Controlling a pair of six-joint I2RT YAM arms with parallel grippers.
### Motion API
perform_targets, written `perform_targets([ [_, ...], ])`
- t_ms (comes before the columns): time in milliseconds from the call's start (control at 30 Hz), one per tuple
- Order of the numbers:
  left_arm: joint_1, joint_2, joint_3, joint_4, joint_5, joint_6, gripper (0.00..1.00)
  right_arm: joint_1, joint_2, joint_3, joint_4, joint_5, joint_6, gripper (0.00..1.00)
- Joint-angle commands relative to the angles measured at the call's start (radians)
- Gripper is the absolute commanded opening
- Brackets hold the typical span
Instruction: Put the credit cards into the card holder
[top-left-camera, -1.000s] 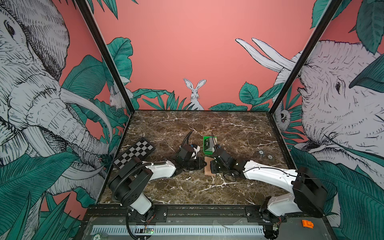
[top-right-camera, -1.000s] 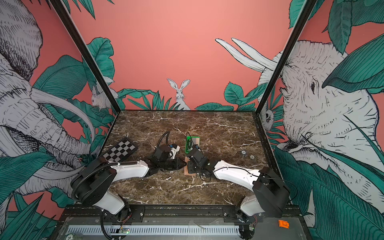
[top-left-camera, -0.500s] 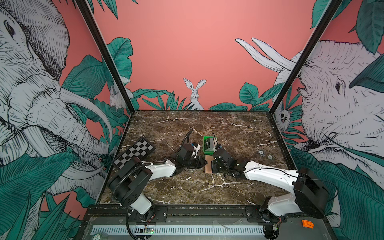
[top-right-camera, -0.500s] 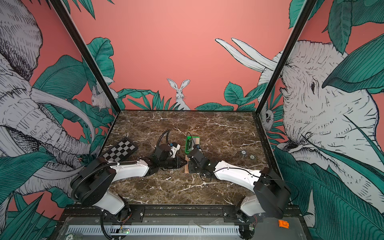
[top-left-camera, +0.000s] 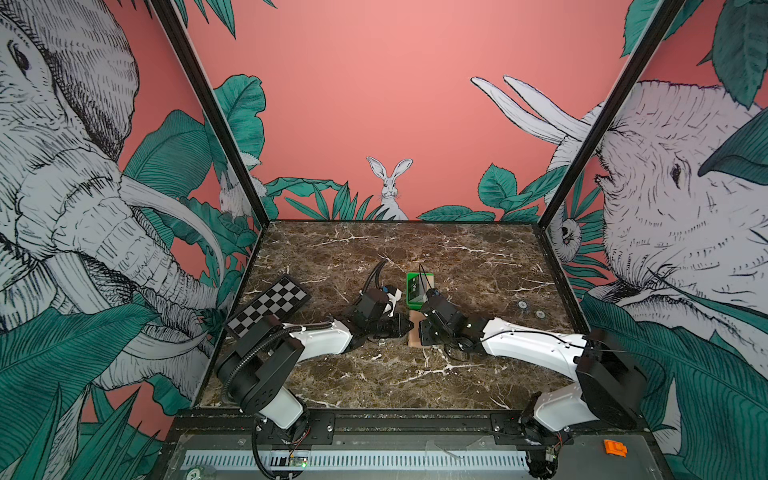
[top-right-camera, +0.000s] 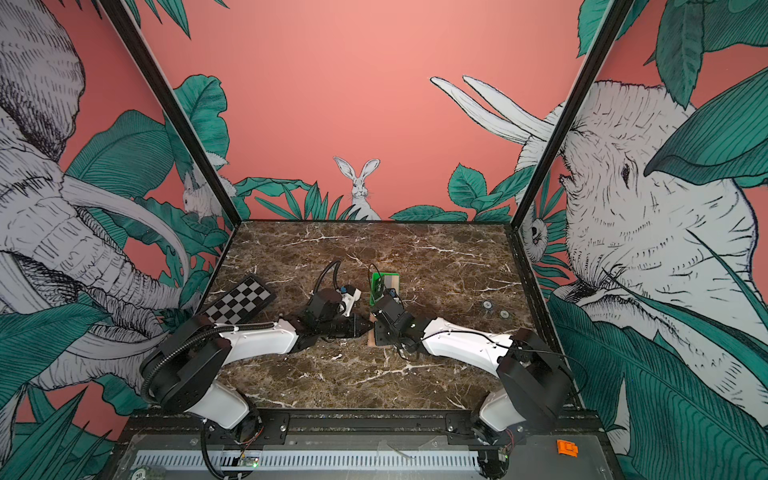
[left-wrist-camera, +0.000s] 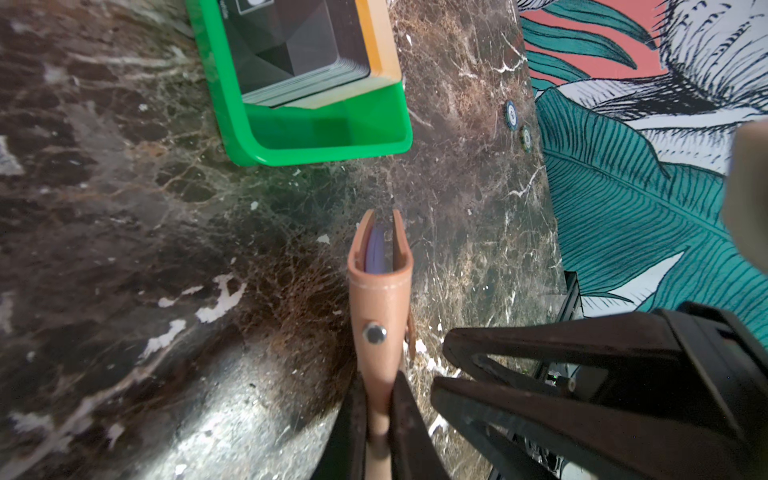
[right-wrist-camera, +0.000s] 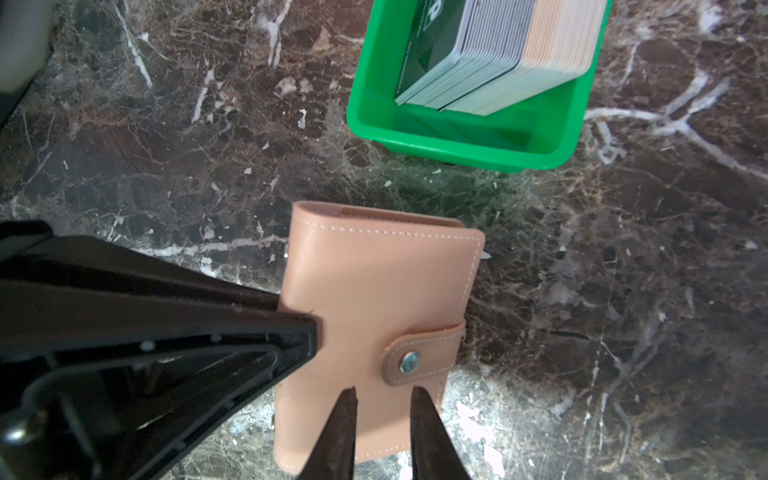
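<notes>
The tan card holder (right-wrist-camera: 374, 282) is folded shut with its snap strap (right-wrist-camera: 415, 357) fastened, low over the marble between both arms (top-left-camera: 414, 332) (top-right-camera: 371, 337). My left gripper (left-wrist-camera: 379, 378) is shut on one edge of the card holder (left-wrist-camera: 380, 299), and a light blue card edge shows between the covers. My right gripper (right-wrist-camera: 383, 392) hovers in front of the holder's face with its jaws a little apart and nothing between them. More credit cards (right-wrist-camera: 498, 54) (left-wrist-camera: 291, 50) stand stacked in the green tray (right-wrist-camera: 457, 145) just behind.
The green tray (top-left-camera: 415, 306) stands right behind the grippers. A black-and-white checkerboard (top-left-camera: 270, 305) lies at the left edge. Two small round discs (top-left-camera: 522, 304) sit on the marble to the right. The enclosure walls close in on three sides.
My right gripper's jaws have parted slightly. The left gripper keeps its hold on the card holder, and both arms have barely shifted.
</notes>
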Motion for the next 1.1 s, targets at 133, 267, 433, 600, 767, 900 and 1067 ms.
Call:
perform_targets([
  [133,-0.005,-0.047,-0.002,0.001,0.024,0.028,0.14,-0.011,0.013,0.021,-0.001,-0.009,0.005,0.25],
  [267,-0.006,-0.058,-0.01,0.0,0.015,0.03,0.13,-0.013,0.016,-0.003,0.0,-0.005,0.007,0.25],
  [433,-0.005,-0.072,-0.01,-0.019,-0.005,0.042,0.14,-0.017,0.002,-0.009,-0.06,0.062,0.014,0.23],
  [600,-0.007,-0.054,-0.007,0.002,-0.009,0.034,0.14,-0.021,-0.009,0.0,-0.102,0.106,0.015,0.2],
  [767,-0.007,-0.043,-0.01,0.024,-0.006,0.036,0.14,-0.021,-0.049,-0.019,-0.036,0.044,-0.001,0.2],
  [900,-0.006,-0.047,-0.022,0.03,-0.007,0.036,0.14,-0.023,-0.074,-0.031,0.005,-0.005,0.002,0.21],
  [1067,-0.008,-0.054,-0.03,0.036,-0.008,0.028,0.14,-0.023,-0.044,-0.022,0.015,-0.034,-0.002,0.23],
])
